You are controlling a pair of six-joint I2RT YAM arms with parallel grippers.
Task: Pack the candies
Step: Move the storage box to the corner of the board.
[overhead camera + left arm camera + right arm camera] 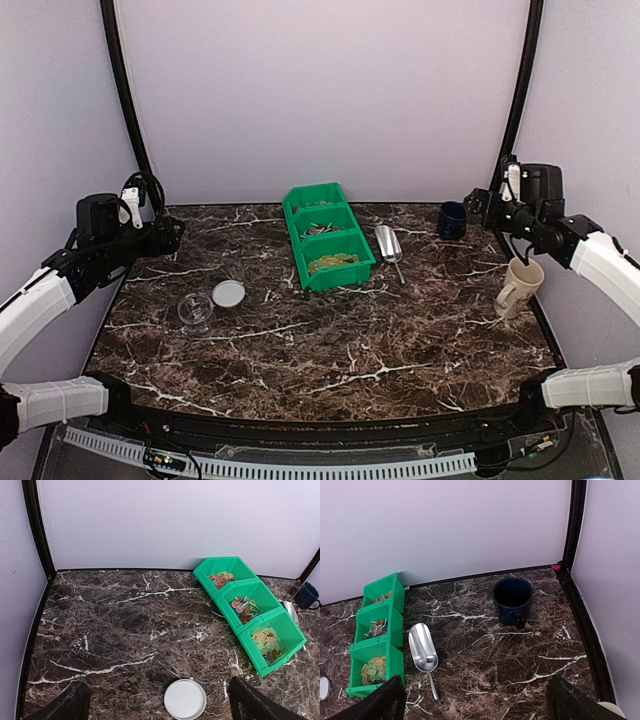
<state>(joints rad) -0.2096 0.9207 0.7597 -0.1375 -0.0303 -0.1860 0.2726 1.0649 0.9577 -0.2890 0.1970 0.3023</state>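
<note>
The candies lie in the three compartments of a green bin [300,215]: orange-red ones [221,579] at the far end, mixed ones [242,606] in the middle, yellow-green ones [265,641] nearest. A small clear jar [194,312] stands empty at the left, its flat whitish lid [185,699] beside it. My left gripper [165,235] hovers open high over the table's left side, its fingers [65,705] wide apart above the lid. My right gripper [475,705] hangs open at the far right with nothing between its fingers [570,702].
A metal scoop [422,647] lies just right of the bin. A dark blue mug [512,597] stands at the back right corner, a cream mug [519,287] by the right edge. White walls and black posts close in the marble table [330,350].
</note>
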